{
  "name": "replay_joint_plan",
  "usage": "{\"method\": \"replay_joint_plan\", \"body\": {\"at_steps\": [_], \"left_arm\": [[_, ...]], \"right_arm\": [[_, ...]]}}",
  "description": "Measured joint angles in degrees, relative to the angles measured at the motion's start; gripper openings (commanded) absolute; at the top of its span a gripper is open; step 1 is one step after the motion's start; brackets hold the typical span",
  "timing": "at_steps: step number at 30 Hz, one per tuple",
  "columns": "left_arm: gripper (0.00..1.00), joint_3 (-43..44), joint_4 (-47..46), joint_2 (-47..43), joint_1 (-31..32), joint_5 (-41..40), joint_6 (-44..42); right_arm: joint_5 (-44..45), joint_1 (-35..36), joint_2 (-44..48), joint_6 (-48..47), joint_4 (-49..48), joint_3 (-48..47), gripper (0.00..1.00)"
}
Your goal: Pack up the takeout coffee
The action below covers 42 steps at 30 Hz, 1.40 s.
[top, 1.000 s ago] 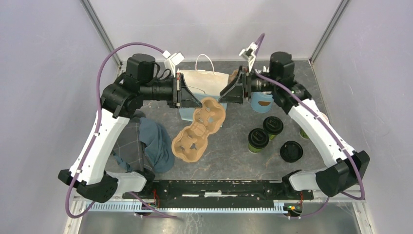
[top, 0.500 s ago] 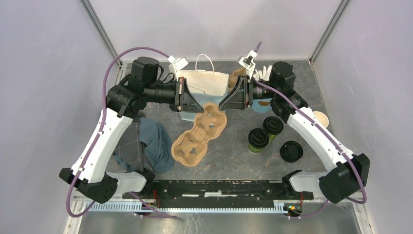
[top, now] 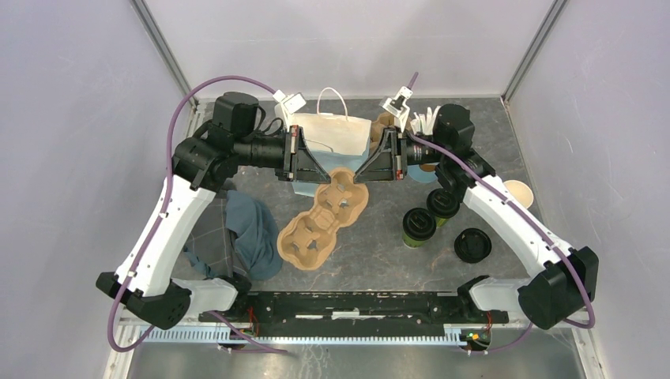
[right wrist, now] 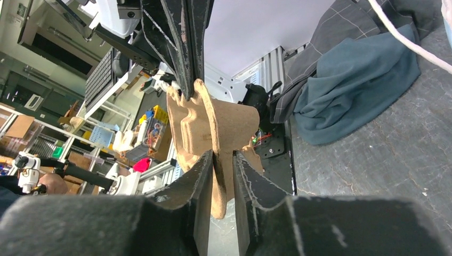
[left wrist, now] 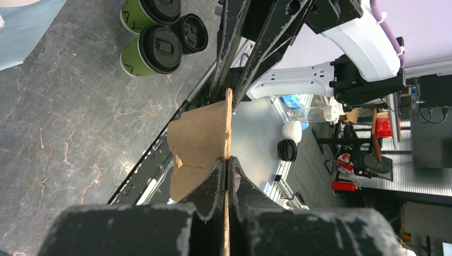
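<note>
Right arm swung in from the right and its claw (right wrist: 223, 156) narrowed from wide open to a slim gap over the last second. It was now closing on the rim of the cardboard cup carrier (top: 320, 221). The wrist view showed the thin edge of the cardboard in the gap, with one finger not yet against it.

Left claw (left wrist: 226, 164) was pinched hard on the opposite side of that same far end, only the thin cardboard edge between its fingers. The two claws faced each other tip to tip over the carrier, just in front of the paper bag (top: 336, 134).

Couldn't tell whether the carrier's near end was on the table (top: 379, 253) or lifted.

Takeout coffee (top: 418, 227) stood upright on the table right of the carrier, lid on, clear of both claws. A second lidded green cup (top: 443, 204) touched it from behind. A loose black lid (top: 472, 245) lay to its right. A crumpled blue-grey cloth (top: 253, 233) lay left of the carrier.
</note>
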State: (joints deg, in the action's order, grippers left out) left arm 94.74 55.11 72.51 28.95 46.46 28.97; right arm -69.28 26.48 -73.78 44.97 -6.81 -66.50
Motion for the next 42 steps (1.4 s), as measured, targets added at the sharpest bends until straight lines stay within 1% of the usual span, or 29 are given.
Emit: {"method": "replay_joint_plan", "body": {"at_steps": [2,4,5,8,9,10,13,14,16,19,23,27,29,31,34,36,37,39,42], "left_arm": [[0.02,0.0,0.0,0.0,0.0,0.09,-0.02],[0.02,0.0,0.0,0.0,0.0,0.09,-0.04],[0.02,0.0,0.0,0.0,0.0,0.07,-0.04],[0.02,0.0,0.02,0.09,-0.02,-0.31,-0.09],[0.05,0.0,0.0,0.09,0.0,-0.5,-0.09],[0.11,0.0,0.0,0.09,0.0,-1.05,-0.09],[0.46,0.11,0.11,0.22,0.0,-3.02,-0.28],[0.56,0.42,0.35,0.42,0.0,-4.39,-0.35],[0.7,1.25,0.83,0.96,0.0,-6.47,-0.55],[0.82,4.04,2.54,1.95,0.0,-12.81,-0.46],[0.89,12.59,6.88,4.7,-0.17,-26.99,0.61],[0.91,20.59,11.39,8.74,-1.4,-42.88,2.67],[0.91,22.27,12.81,10.69,-2.45,-47.87,3.58],[0.92,23.12,13.42,13.25,-4.13,-51.76,4.17],[0.9,23.15,13.62,17.07,-6.95,-54.99,4.48],[0.88,23.19,13.57,19.85,-8.48,-56.13,4.44],[0.85,23.34,13.57,21.42,-9.16,-56.72,4.39],[0.79,23.52,13.31,24.22,-9.92,-57.22,3.76],[0.65,23.54,13.29,27.5,-9.97,-57.4,2.01]], "right_arm": [[-0.11,0.22,0.0,0.13,-0.04,0.0,0.17],[-0.22,0.48,0.0,0.31,-0.11,0.0,0.07],[-0.28,0.52,0.0,0.28,-0.2,0.0,0.0],[-0.42,0.52,0.07,0.57,-0.55,0.0,0.0],[-0.31,0.52,0.09,0.61,-0.52,0.0,0.0],[-0.02,0.52,0.13,0.61,-0.44,0.0,0.0],[1.81,0.22,0.55,-0.11,0.66,0.02,0.0],[2.43,0.02,0.81,-0.28,1.51,0.02,0.0],[4.28,-0.81,1.77,-0.85,3.43,0.02,0.0],[7.06,-3.34,3.8,-1.92,7.19,0.02,0.0],[11.28,-7.54,7.63,-7.13,16.48,-1.2,0.0],[16.74,-8.85,10.75,-14.49,27.08,-6.62,0.0],[19.08,-8.85,12.37,-17.53,30.67,-9.18,0.0],[22.51,-8.81,14.36,-20.39,34.36,-11.74,0.0],[29.57,-8.76,17.4,-23.06,38.18,-15.06,0.0],[36.39,-8.74,19.85,-23.74,39.74,-17.16,0.0],[37.22,-8.74,20.13,-23.82,39.87,-17.4,0.0],[43.28,-8.72,21.29,-23.65,40.92,-19.02,0.0],[49.83,-8.72,21.73,-22.82,41.42,-21.2,0.0]]}}
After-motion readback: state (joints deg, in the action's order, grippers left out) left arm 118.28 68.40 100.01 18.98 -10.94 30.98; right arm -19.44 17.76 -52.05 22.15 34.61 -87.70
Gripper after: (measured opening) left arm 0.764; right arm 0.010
